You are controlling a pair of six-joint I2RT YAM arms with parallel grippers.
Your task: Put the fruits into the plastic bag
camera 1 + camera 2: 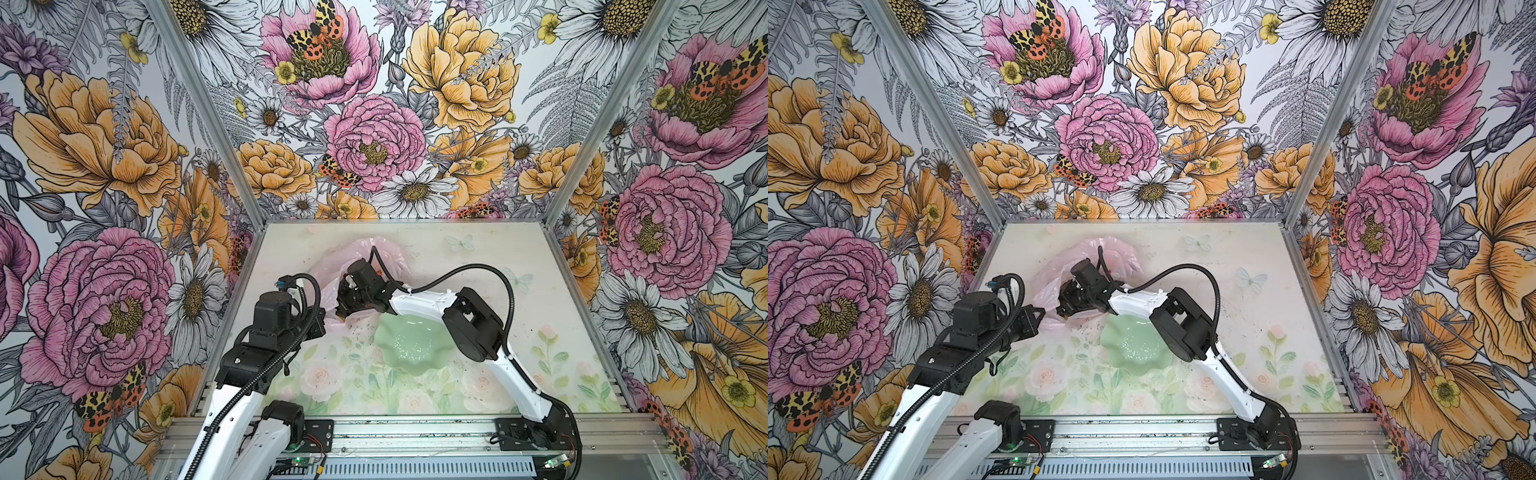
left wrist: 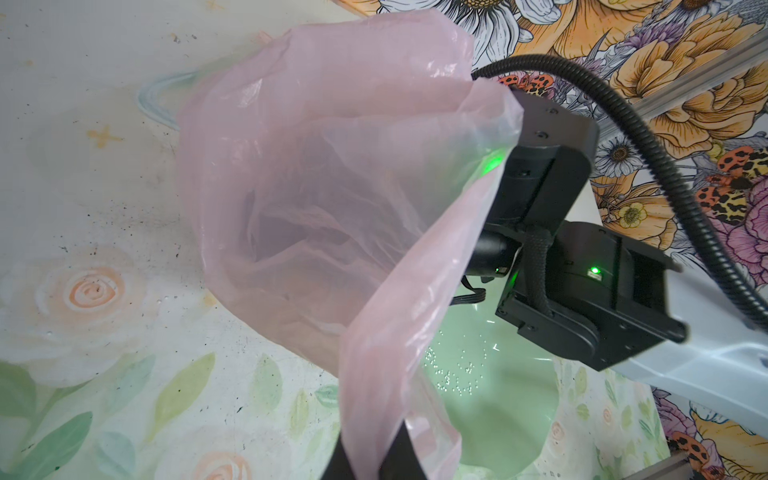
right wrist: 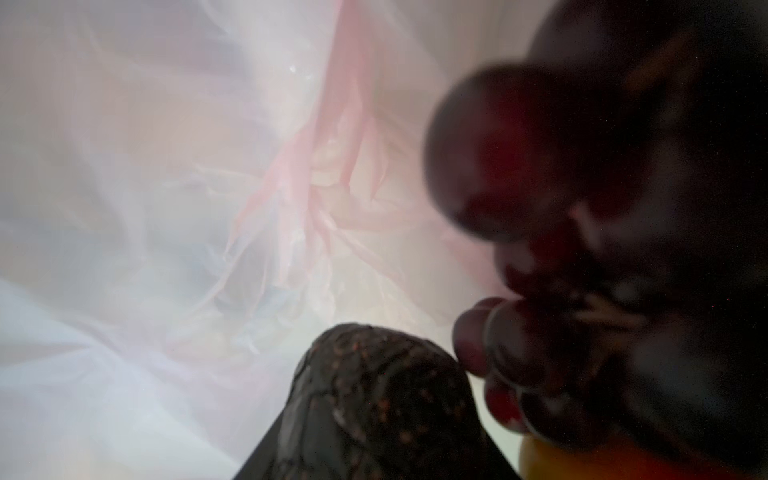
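The plastic bag [image 1: 386,249] [image 1: 1113,249], thin, translucent and pale pink, sits left of centre on the rose-printed table [image 1: 540,257] in both top views, towards the far edge, with its mouth turned to the near side. Just below and to the right of it in those views lies the pale green scalloped dish [image 1: 411,345] [image 1: 1133,345], its far rim touching or overlapped by the bag's near edge.

The left gripper [image 2: 365,457] comes in from the lower left. Its 2 black fingers are clamped tight on a strip of the bag's rim, which runs up between them and holds the mouth [image 2: 332,187] open as a deep pink hollow.

The right gripper [image 1: 344,306] [image 1: 1065,308] reaches across from the right and dips into that mouth. Its fingertips are hidden by plastic. The right wrist view looks along the inside of the bag [image 3: 166,166], where 3 fruits crowd the lens: a blackish lump [image 3: 374,399] flecked with orange, a dark purple grape bunch [image 3: 511,353] touching it, and an orange-red fruit [image 3: 582,463] beside them. These jaws stand about half open and most likely hold a fruit, but which one I cannot tell through the blur.
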